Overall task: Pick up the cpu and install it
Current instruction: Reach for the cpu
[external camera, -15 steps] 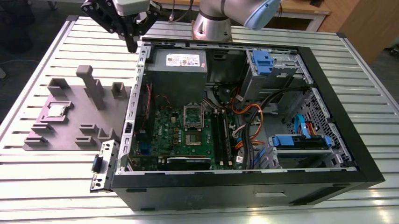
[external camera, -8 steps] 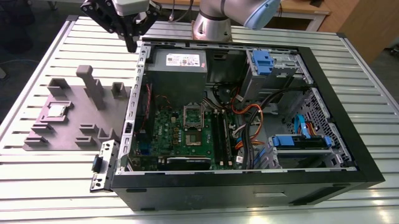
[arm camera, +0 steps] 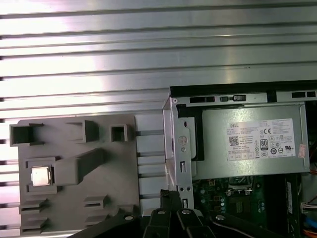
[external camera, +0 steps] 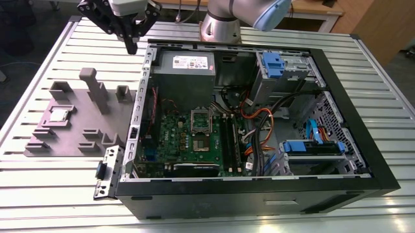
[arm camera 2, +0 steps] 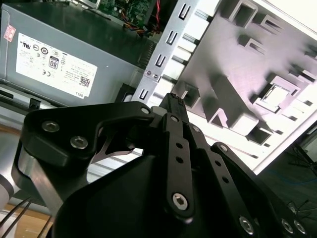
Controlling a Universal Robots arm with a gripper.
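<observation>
1 cpu lies well apart from fingers.

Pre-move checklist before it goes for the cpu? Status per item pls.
1. The cpu lies flat in its pocket on the grey fixture: ok.
2. Nothing lies on top of the cpu: ok.
3. Nothing held in the end effector: ok. It hangs over the table by a corner of the computer case, apart from the cpu.
4. The end effector is open for a grasp: not ok, it is shut.
5. The socket frame is open and the socket under it is bare: ok.
</observation>
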